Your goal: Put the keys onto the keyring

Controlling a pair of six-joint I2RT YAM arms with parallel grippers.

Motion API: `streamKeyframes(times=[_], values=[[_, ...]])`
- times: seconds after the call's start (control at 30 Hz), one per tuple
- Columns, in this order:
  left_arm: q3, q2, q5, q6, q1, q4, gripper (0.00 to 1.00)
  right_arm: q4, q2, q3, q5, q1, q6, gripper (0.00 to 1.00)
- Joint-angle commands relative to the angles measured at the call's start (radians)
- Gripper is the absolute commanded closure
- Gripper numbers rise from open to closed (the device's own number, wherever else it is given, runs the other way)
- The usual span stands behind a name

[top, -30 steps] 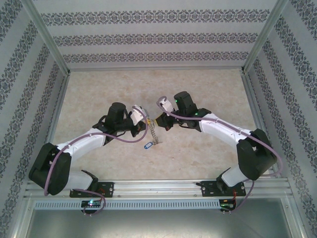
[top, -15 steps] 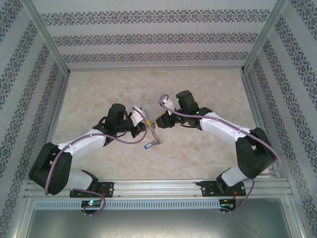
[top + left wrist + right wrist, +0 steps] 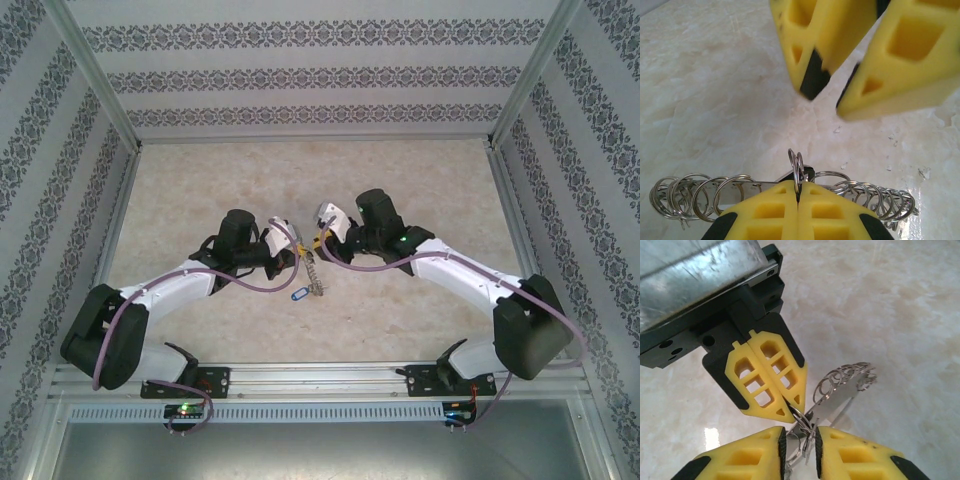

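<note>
The keyring (image 3: 313, 272) is a flat silvery metal strip (image 3: 840, 400) fringed with several small wire rings (image 3: 705, 192), and it hangs between the two grippers above the table. My left gripper (image 3: 798, 187) is shut on one small upright ring (image 3: 797, 162) at the strip's middle; its closed yellow tips (image 3: 792, 410) show in the right wrist view. My right gripper (image 3: 800, 440) is open, its pads clear of the rings just under the left tips. A key with a blue-and-white oval head (image 3: 296, 293) dangles below.
The marble-patterned tabletop (image 3: 420, 190) lies under both arms. Patterned walls with metal posts (image 3: 95, 75) enclose it on three sides. An aluminium rail (image 3: 320, 378) carrying the arm bases runs along the near edge. Purple cables loop over both arms.
My right gripper has turned and opened partway. The left gripper has held still with the keyring hanging from it.
</note>
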Motion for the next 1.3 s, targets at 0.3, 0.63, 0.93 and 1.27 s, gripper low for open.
streamKeyframes(times=[0.3,0.63,0.93,1.27], values=[[-0.028,0.033,0.075,0.064,-0.013,0.125,1.0,0.01,0.084,-0.003,-0.262,-0.055,-0.443,0.66],[-0.027,0.054,0.105,0.098,-0.014,0.124,1.0,-0.021,0.143,0.02,-0.236,-0.04,-0.537,0.69],[-0.015,0.061,0.104,0.102,-0.014,0.12,1.0,-0.003,0.152,0.011,-0.253,-0.04,-0.557,0.8],[0.021,0.08,0.069,0.1,-0.013,0.037,0.89,-0.134,0.148,0.075,-0.2,-0.029,-0.587,1.0]])
